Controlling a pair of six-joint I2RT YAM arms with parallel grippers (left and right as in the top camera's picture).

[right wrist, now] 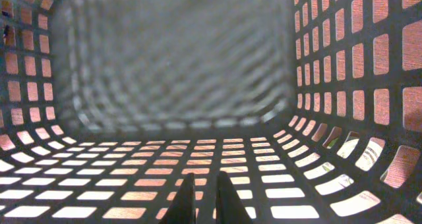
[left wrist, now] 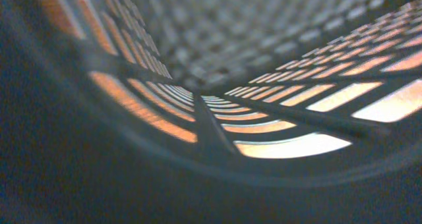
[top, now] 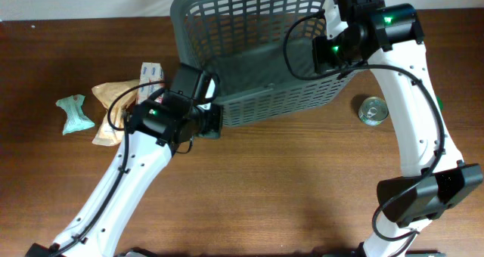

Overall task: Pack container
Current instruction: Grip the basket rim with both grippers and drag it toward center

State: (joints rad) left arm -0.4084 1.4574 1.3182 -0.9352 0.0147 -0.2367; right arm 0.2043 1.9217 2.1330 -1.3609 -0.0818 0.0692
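The container [top: 287, 102] is a large dark grey lattice basket at the back middle of the table, tipped so its open top faces up and towards the camera. My left gripper [top: 213, 121] is at its near left corner, closed on the rim. The left wrist view shows only the thick rim [left wrist: 264, 174] and slotted inside, with my fingers hidden. My right gripper [top: 333, 57] reaches in over the right rim. In the right wrist view its fingers [right wrist: 206, 188] are nearly together and hold nothing, above the slotted wall [right wrist: 330, 85]. The basket looks empty.
A small round tin can [top: 373, 110] stands to the right of the basket. To the left lie a teal packet [top: 74, 113], a tan bag [top: 106, 113] and a small box [top: 151, 74], partly under my left arm.
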